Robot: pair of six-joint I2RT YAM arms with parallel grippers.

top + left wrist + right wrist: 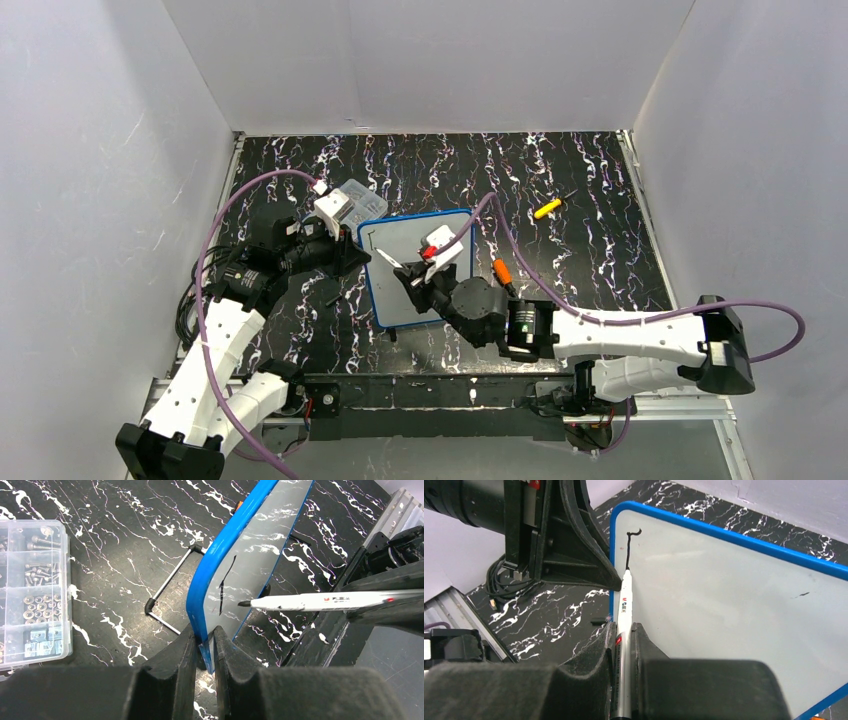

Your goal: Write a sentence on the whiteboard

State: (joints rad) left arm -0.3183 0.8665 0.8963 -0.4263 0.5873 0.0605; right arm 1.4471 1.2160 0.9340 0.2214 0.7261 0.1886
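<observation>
The blue-framed whiteboard (400, 295) lies mid-table, its left side lifted. My left gripper (355, 258) is shut on that left edge; in the left wrist view the jaws (206, 637) pinch the blue rim of the whiteboard (260, 545). My right gripper (415, 280) hangs over the board, shut on a white marker (625, 600) between its jaws (624, 630). The marker's tip hovers just off the board, near the lower end of a black stroke (630, 547) with a hooked top, near the board's left edge (734, 595). That stroke (225, 587) is the only writing of the sentence that shows.
A clear compartment box (355, 200) of screws and nuts sits just behind the left gripper. A bent wire piece with black joints (167, 592) lies beneath the board. An orange-tipped item (503, 270) is at the board's right side, and a yellow-handled tool (547, 208) lies farther back right.
</observation>
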